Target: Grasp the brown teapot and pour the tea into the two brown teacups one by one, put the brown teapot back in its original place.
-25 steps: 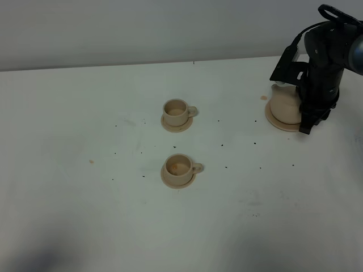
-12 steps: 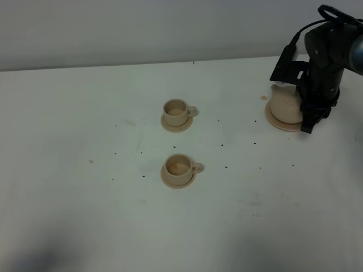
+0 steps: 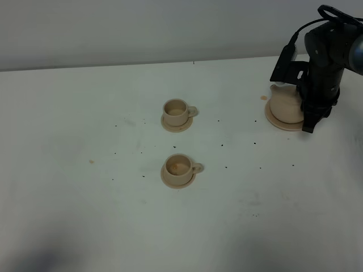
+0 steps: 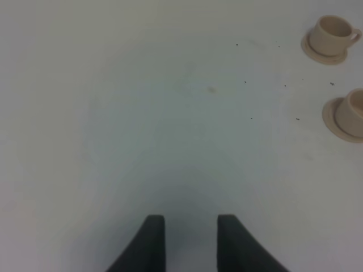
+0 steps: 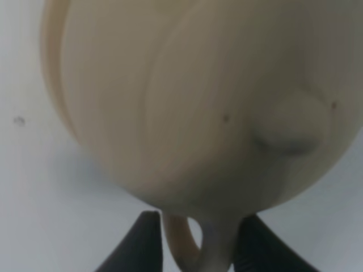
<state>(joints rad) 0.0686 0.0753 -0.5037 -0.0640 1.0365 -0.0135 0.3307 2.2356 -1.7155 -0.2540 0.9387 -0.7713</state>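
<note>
Right end effector [image 5: 198, 226]: fingers clamped on handle of brown teapot [image 5: 193, 102], seated on wide saucer [image 3: 279, 124]. Left end effector [image 4: 190, 221]: fingers apart, empty; two brown teacups [image 4: 330, 34] [image 4: 353, 110] well ahead on bench [image 4: 170, 113].

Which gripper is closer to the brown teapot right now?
Right. The right gripper sits at the brown teapot, fingers either side of its handle. The left gripper hangs over the table, its view showing only the two teacups, no teapot.
</note>
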